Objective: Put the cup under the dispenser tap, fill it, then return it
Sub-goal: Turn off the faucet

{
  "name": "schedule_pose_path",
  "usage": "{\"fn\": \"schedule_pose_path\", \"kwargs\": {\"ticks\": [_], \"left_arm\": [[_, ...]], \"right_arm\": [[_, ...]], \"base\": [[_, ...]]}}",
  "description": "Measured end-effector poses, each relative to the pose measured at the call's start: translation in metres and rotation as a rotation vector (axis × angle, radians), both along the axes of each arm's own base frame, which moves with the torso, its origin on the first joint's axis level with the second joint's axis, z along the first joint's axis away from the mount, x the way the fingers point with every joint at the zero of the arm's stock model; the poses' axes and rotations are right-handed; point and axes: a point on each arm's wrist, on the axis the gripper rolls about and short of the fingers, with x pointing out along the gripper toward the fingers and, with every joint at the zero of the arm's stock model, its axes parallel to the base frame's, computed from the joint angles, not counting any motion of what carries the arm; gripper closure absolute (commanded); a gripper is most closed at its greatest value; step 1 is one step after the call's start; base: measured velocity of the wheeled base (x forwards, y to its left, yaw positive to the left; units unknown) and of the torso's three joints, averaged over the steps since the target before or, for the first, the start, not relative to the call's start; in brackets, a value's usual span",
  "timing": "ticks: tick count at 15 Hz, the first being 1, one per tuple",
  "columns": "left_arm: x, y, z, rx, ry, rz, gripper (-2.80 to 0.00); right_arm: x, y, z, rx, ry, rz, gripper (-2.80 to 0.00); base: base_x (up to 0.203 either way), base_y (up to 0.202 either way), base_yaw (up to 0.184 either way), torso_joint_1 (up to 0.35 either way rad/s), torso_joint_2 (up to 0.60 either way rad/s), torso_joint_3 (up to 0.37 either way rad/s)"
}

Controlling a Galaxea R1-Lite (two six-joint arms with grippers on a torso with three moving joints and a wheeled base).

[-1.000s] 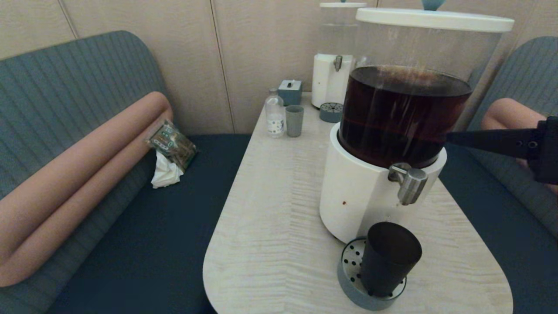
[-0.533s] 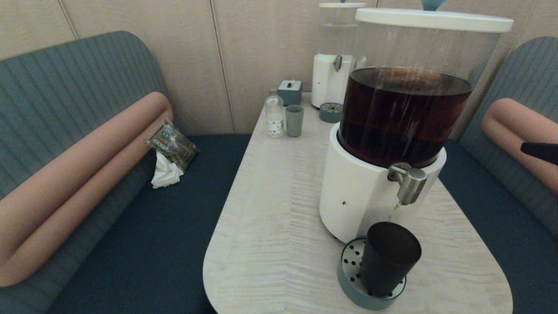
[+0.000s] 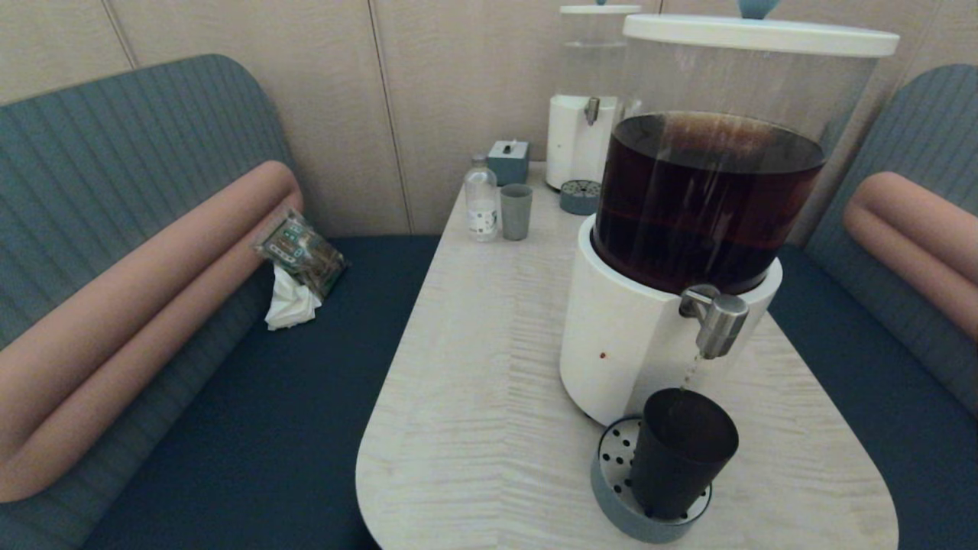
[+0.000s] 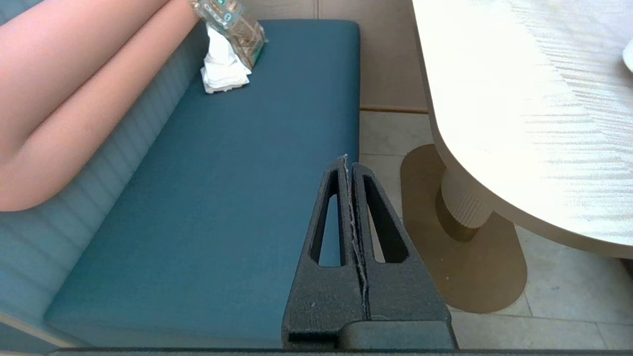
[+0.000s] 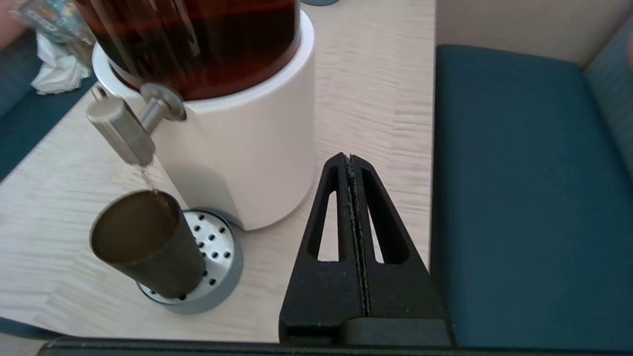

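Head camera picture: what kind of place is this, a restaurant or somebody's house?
Probably a café or lounge booth rather than a home. Padded benches flank a light wood table, and two self-serve drink dispensers stand on it, the big one trickling dark liquid from its tap into a cup.

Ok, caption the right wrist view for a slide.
Shut right pincer beside dispenser; tap trickles brown liquid into cup.

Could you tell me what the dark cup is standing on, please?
The cup stands upright on a round grey drip tray with a perforated metal top, below the dispenser tap. The part of the tray beneath the cup is hidden.
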Motion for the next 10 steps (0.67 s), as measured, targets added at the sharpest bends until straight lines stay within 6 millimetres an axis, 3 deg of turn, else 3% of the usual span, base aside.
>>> {"fn": "schedule_pose_path", "kwargs": {"ticks": [10], "left_arm": [[0.000,0.000,0.000,0.000,0.000,0.000,0.00]], "right_arm": [[-0.023,-0.004,-0.015,-0.030,-0.036,-0.062,0.00]], "base": [[0.000,0.000,0.000,0.000,0.00,0.000]]}}
